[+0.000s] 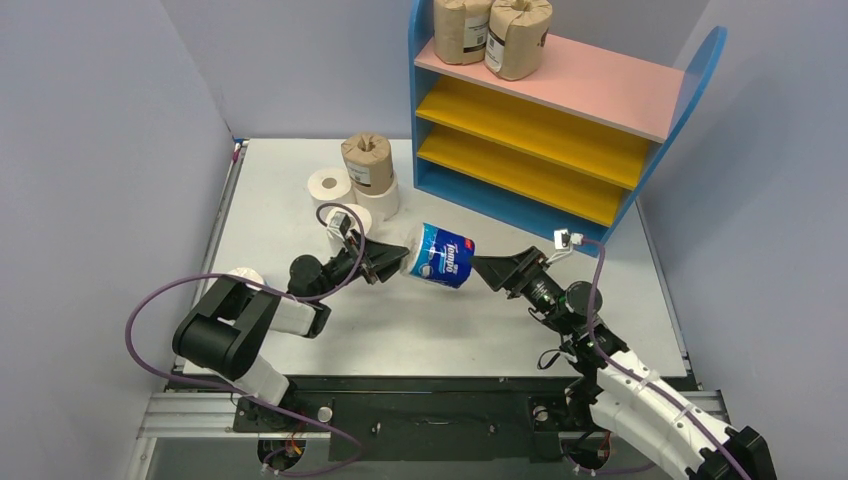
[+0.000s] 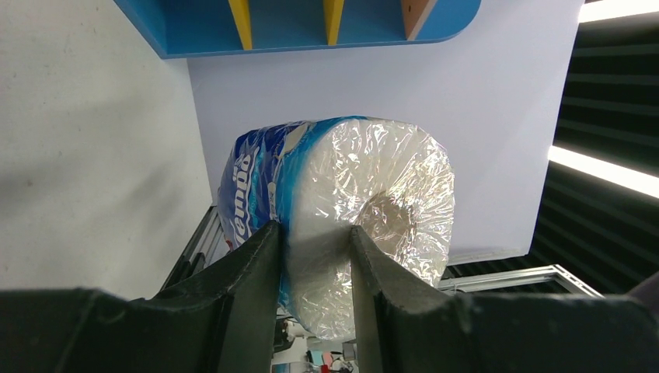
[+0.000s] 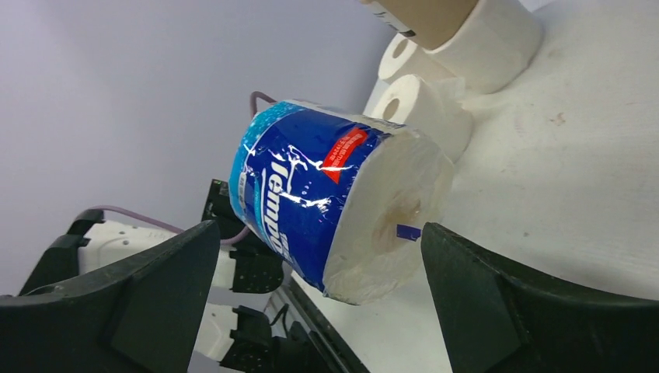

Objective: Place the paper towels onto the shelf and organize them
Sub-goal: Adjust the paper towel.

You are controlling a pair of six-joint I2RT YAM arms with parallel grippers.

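A blue-and-white Tempo paper towel roll (image 1: pixel 441 257) (image 3: pixel 326 210) hangs tilted above the middle of the table. My left gripper (image 1: pixel 400 262) (image 2: pixel 315 229) is shut on the roll's (image 2: pixel 350 194) end wall, one finger in the core and one outside. My right gripper (image 1: pixel 485 268) (image 3: pixel 319 229) stands wide open facing the roll's other end, its fingers either side of it and not touching. The shelf (image 1: pixel 600 85) stands at the back right. Two brown-wrapped rolls (image 1: pixel 462 30) (image 1: pixel 517 38) stand on its pink top board; the yellow boards are bare.
At the back left of the table a brown roll (image 1: pixel 367 162) sits on a white roll (image 1: pixel 380 198), with two more white rolls (image 1: pixel 329 185) (image 1: pixel 355 215) beside it. Another white roll (image 1: pixel 245 275) lies by the left arm. Grey walls close in both sides.
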